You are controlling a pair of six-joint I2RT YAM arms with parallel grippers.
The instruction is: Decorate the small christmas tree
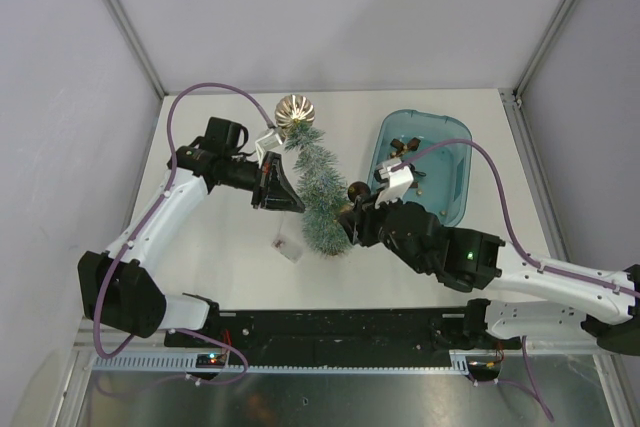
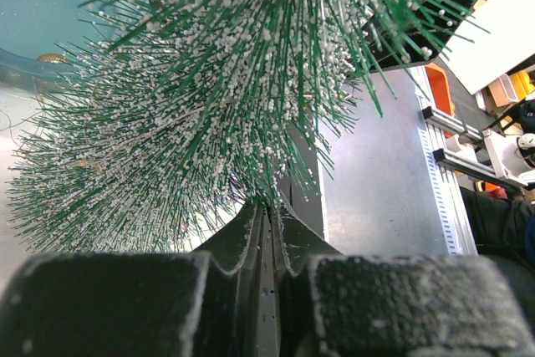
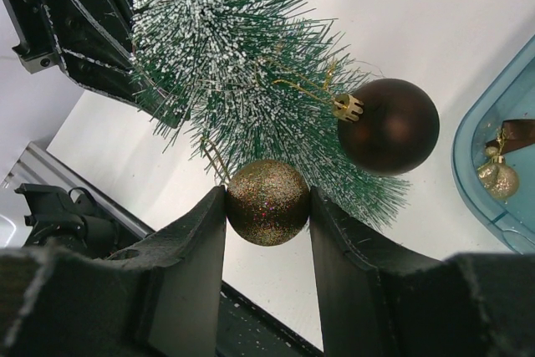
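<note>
1. The small christmas tree (image 1: 318, 187) slants mid-table between both arms, with the left claw (image 2: 266, 206) clenched on its bristles, possibly the stem.
2. The right claw (image 3: 267, 198) is grasping a gold glitter ball (image 3: 267, 204) at the branches.
3. Best to hook its loop near the brown ball (image 3: 389, 127) before releasing.

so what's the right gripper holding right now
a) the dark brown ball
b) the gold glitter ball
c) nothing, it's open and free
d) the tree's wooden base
b: in the right wrist view the right gripper is shut on the gold glitter ball, while the dark brown ball sits free of it, its gold loop in the branches of the small christmas tree.
</note>
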